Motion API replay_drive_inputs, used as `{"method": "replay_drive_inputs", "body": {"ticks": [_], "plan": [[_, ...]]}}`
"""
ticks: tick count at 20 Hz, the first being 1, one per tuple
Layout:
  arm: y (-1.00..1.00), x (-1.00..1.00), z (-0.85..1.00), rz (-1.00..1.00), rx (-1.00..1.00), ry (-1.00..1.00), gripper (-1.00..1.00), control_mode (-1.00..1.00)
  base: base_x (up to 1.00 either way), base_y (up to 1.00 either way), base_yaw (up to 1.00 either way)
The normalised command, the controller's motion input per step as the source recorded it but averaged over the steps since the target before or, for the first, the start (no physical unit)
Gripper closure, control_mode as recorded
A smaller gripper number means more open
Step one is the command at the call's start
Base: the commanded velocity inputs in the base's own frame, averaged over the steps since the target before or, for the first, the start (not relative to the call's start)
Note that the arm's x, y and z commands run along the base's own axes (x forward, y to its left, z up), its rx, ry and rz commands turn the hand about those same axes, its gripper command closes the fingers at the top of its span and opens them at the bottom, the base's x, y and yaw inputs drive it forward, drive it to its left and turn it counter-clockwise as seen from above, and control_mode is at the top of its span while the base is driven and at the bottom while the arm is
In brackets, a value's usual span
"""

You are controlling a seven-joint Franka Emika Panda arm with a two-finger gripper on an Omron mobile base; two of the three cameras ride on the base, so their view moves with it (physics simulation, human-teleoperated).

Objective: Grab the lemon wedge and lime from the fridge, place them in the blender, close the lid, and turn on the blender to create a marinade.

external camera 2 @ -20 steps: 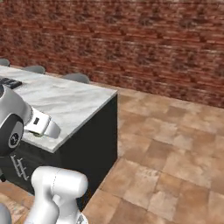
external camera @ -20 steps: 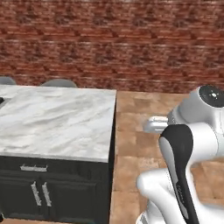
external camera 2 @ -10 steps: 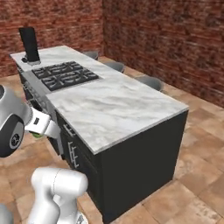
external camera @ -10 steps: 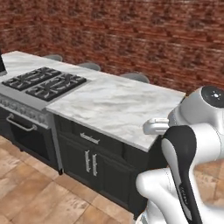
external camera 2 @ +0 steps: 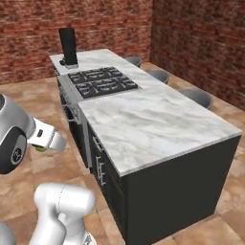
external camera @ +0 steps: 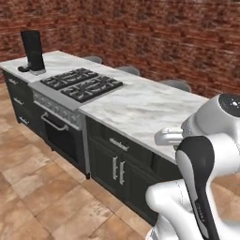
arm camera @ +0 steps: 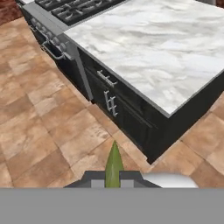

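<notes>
My gripper [arm camera: 113, 177] is shut on the lemon wedge [arm camera: 113, 162], a small pointed yellowish-green piece that sticks up between the fingertips. The hand hangs over the tiled floor in front of the island, and the right base view shows the gripper [external camera 2: 44, 148] low at the left with a bit of green at its tip. The tall black blender [external camera: 33, 50] stands at the far end of the island counter [external camera 2: 68, 45]. A flat dark piece, the lid [external camera: 23, 69], lies beside its base. The lime and the fridge are out of view.
A long island with a marble top [external camera: 140, 105] holds a gas cooktop [external camera: 82, 83] above an oven [external camera: 61, 133]. Dark cabinet doors [arm camera: 111, 105] face me. Grey stools [external camera 2: 197, 97] stand along its far side, below brick walls. Brown tiled floor [arm camera: 48, 127] lies open in front.
The whole picture has swung as the base turned: the island's cooktop and then the blender came into view. The grip on the lemon wedge looks unchanged.
</notes>
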Motion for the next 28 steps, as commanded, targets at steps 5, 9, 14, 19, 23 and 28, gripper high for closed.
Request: {"method": "replay_drive_inputs", "body": {"ticks": [5,9,14,19,23,28], "plan": [[0.00,0.00,0.00,0.00,0.00,0.00,1.00,1.00,0.99,0.45,0.18],[0.00,0.00,0.00,0.00,0.00,0.00,1.00,1.00,1.00,0.47,0.16],[0.00,0.00,0.00,0.00,0.00,0.00,1.00,1.00,1.00,0.44,0.13],[0.00,0.00,0.00,0.00,0.00,0.00,1.00,1.00,1.00,0.37,0.06],[0.00,0.00,0.00,0.00,0.00,0.00,1.00,1.00,1.00,0.36,0.00],[0.00,0.00,0.00,0.00,0.00,0.00,1.00,1.00,1.00,0.39,0.00]]}}
